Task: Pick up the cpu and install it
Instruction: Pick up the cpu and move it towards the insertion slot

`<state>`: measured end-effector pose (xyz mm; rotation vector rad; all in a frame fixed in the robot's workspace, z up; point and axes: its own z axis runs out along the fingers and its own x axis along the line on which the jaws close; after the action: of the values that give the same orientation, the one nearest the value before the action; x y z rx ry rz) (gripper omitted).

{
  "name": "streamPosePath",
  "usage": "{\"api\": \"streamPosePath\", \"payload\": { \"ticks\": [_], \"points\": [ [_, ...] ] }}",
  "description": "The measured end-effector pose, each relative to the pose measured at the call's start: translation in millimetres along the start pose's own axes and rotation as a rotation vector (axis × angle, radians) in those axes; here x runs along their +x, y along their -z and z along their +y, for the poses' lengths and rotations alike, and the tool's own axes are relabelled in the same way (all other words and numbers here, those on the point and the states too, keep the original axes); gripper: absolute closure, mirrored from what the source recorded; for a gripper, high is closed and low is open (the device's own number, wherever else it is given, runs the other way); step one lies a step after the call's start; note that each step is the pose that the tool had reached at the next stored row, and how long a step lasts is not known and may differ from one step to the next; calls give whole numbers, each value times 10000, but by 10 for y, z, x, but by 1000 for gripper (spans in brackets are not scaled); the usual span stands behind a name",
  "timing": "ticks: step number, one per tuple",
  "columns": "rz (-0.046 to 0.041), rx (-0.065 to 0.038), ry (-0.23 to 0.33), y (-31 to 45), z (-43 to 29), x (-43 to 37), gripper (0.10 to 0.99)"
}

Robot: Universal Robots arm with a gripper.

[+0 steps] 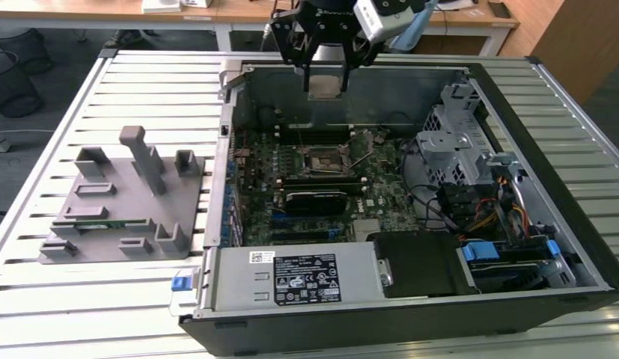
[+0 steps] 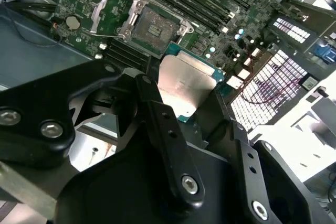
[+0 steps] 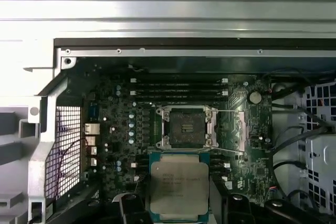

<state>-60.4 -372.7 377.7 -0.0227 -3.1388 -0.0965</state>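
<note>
- I have the gripper (image 1: 325,79) clamped on the cpu (image 3: 178,183). In the first wrist view a black finger (image 3: 130,209) presses on each of two opposite edges, and the silver top faces the camera.
- In the exterior view the cpu hangs in the air at the far end of the open computer case (image 1: 549,247), in front of its far wall and well apart from the board.
- The socket (image 3: 185,127) sits in the middle of the green motherboard (image 3: 118,145). Its dark face is uncovered.
- In the second wrist view the socket's metal load plate (image 2: 109,13) is swung off to one side — it rests on the board beside the socket, not over it.
- Black memory slots (image 3: 178,91) run along two opposite sides of the socket, close to it.
- Toward the exterior view's right I see a grey drive cage (image 1: 451,138) and a bundle of coloured cables (image 1: 481,218), both set apart from the socket.
- The power supply (image 1: 289,275) fills the near end of the case.
- Outside the case, on the slatted table (image 1: 139,82) at the exterior view's left, stands a grey fixture (image 1: 139,161) with a green memory stick (image 1: 102,223) lying in it — well away from the gripper.
</note>
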Motion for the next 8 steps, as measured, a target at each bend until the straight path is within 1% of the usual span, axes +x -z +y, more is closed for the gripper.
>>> {"api": "streamPosePath", "payload": {
  "ticks": [3,8],
  "points": [
    [-1,-1,2,-4,24,-100,549],
    [0,-1,2,-5,41,-253,549]
  ]
}}
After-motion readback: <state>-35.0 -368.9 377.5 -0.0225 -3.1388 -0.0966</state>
